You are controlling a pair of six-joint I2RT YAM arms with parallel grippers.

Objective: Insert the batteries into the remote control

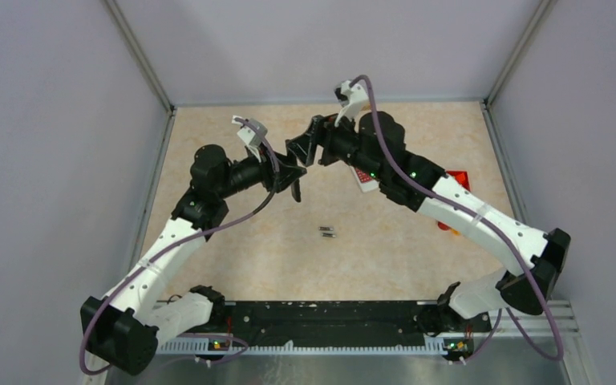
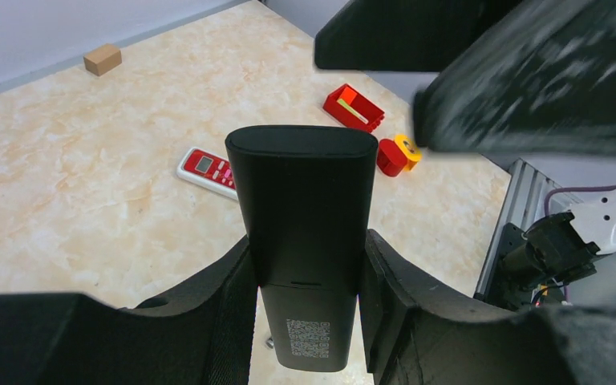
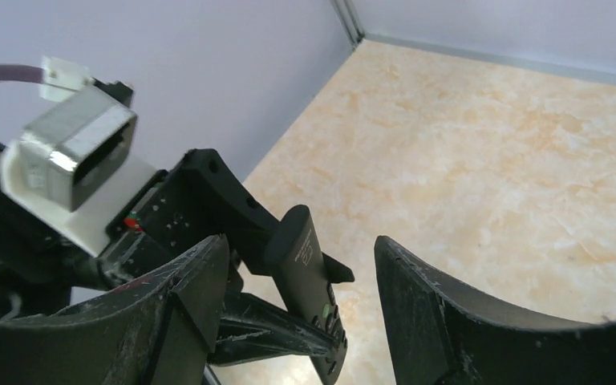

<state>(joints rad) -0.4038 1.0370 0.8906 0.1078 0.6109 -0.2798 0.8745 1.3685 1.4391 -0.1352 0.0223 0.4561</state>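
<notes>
My left gripper (image 2: 305,277) is shut on a black remote (image 2: 303,216), held above the table with its back and a QR label facing the left wrist camera. In the top view the left gripper (image 1: 292,175) meets my right gripper (image 1: 305,150) at mid-table. In the right wrist view the right gripper (image 3: 297,255) is open, with the remote's (image 3: 314,282) button side between its fingers but apart from both. Two small dark batteries (image 1: 328,232) lie side by side on the table, nearer than both grippers.
A red-and-white remote (image 2: 207,169) lies on the table; it also shows under the right arm (image 1: 362,180). A red box (image 2: 354,108), a red and a yellow roll (image 2: 393,156) and a small wooden block (image 2: 102,58) lie further out. Walls enclose the table.
</notes>
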